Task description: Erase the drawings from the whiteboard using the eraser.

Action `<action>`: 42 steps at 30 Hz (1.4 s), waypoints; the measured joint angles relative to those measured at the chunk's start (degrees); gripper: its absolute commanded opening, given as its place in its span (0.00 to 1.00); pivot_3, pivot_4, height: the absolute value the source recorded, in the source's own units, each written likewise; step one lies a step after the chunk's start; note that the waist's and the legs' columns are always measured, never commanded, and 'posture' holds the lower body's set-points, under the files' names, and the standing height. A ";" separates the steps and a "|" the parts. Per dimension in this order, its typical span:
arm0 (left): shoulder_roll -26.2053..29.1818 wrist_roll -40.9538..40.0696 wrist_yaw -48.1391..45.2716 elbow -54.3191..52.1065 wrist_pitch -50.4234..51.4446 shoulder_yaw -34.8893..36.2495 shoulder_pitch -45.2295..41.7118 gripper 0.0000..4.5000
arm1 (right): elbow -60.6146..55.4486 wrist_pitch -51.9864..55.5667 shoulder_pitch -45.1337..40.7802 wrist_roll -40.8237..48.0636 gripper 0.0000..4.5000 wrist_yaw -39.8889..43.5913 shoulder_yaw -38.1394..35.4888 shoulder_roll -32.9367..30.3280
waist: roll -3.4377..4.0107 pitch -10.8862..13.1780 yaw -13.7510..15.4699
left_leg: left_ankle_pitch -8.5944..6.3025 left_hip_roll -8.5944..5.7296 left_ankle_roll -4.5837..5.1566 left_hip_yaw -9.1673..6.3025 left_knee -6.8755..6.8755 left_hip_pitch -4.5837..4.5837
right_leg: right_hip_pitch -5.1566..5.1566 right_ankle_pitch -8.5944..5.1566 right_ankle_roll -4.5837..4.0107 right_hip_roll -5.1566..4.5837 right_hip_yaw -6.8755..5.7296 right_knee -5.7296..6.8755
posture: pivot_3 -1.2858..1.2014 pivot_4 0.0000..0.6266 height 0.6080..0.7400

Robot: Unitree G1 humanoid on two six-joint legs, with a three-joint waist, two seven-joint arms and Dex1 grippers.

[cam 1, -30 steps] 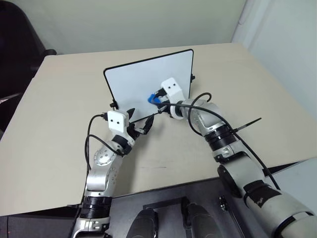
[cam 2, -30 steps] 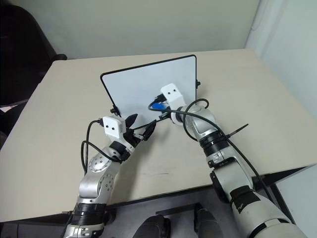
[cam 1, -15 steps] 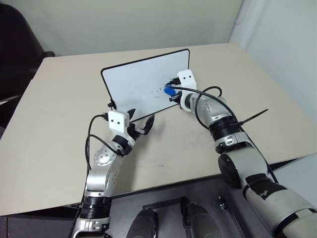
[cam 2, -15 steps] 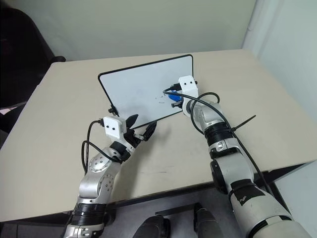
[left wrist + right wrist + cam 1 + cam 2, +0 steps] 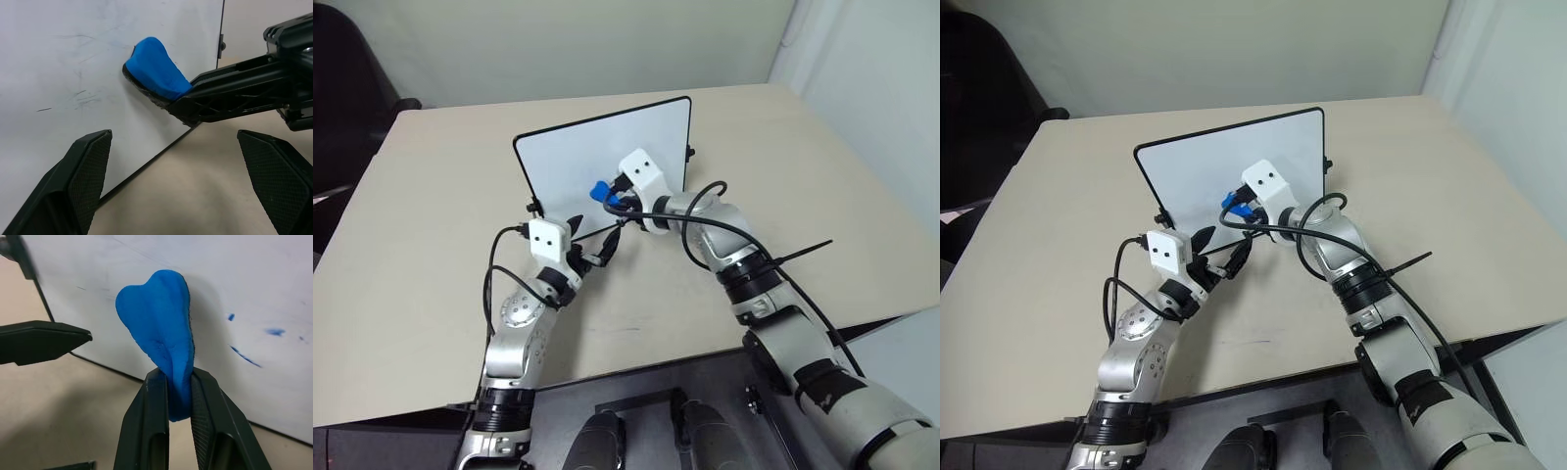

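Observation:
The whiteboard stands tilted on the beige table, its white face towards me. My right gripper is shut on the blue eraser, whose soft top is bent against the board's face. From above, the eraser sits low on the board, near its middle. Short blue strokes of the drawings lie on the board beside the eraser, with faint grey smears on its other side. My left gripper is open in front of the board's lower edge, with nothing between its fingers.
The table runs wide to the left and right of the board, and its front edge lies close to me. A dark chair stands off the table's far left corner. A pale wall rises behind.
My right gripper carried the eraser across the board to the right, then back to the left past where it began. The left gripper has kept still and open.

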 measured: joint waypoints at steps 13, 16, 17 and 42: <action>-0.03 0.03 -0.03 0.07 -0.01 -0.03 -0.08 1.00 | 17.99 -3.80 -6.71 -0.62 0.07 -12.57 -11.11 -0.19 | 0.00 0.00 0.16 | 0.06 0.03 -0.01 -0.01 0.04 0.01 | -0.05 0.07 -0.08 0.01 0.01 0.17 | 0.52 0.24 1.00; -0.02 0.06 -0.01 0.06 -0.01 -0.03 -0.08 1.00 | 17.60 -3.81 -6.62 -1.17 0.07 -10.95 -9.97 -0.07 | 0.00 0.00 0.09 | 0.10 0.03 0.00 -0.01 0.05 0.01 | -0.07 0.09 -0.11 0.01 0.01 0.22 | 0.52 0.24 1.00; -0.02 0.08 0.01 0.06 -0.01 -0.02 -0.08 1.00 | 16.94 -3.78 -6.35 -1.31 0.07 -9.88 -9.09 0.02 | 0.00 0.00 0.06 | 0.10 0.03 0.00 -0.01 0.05 0.01 | -0.06 0.09 -0.11 0.01 0.01 0.23 | 0.52 0.24 1.00; -0.11 0.08 0.33 0.05 -0.05 0.03 -0.07 1.00 | 23.75 -5.45 -10.15 -3.49 0.07 -8.27 -6.99 4.78 | 0.00 0.00 -0.39 | 0.17 0.07 -0.10 -0.02 0.05 -0.01 | -0.11 0.12 -0.18 0.03 0.00 0.26 | 0.52 0.24 1.00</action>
